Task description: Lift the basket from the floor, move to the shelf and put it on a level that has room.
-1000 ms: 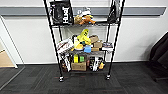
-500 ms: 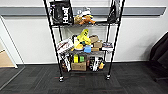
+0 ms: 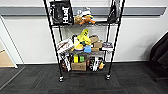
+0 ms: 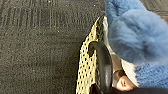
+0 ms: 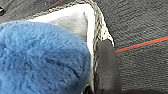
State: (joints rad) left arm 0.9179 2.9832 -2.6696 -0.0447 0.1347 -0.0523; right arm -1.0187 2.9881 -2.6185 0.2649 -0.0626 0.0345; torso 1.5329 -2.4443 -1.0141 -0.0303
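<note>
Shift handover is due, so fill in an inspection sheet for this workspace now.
Surface: dark grey carpet floor in front of the rack.
Job's things: black wire shelf against the wall; cream woven basket over the carpet, a fluffy blue item inside it.
Clutter: shelf tiers crowded, with a black bag and plush toy higher up, yellow item and small boxes midway, brown cardboard box at the bottom.
Hands: both have their fingers on the basket's rim.
Cables: nothing seen.
Surroundings: pale wall with a grey band; dark object at one side; tan flooring past an opening.
</note>
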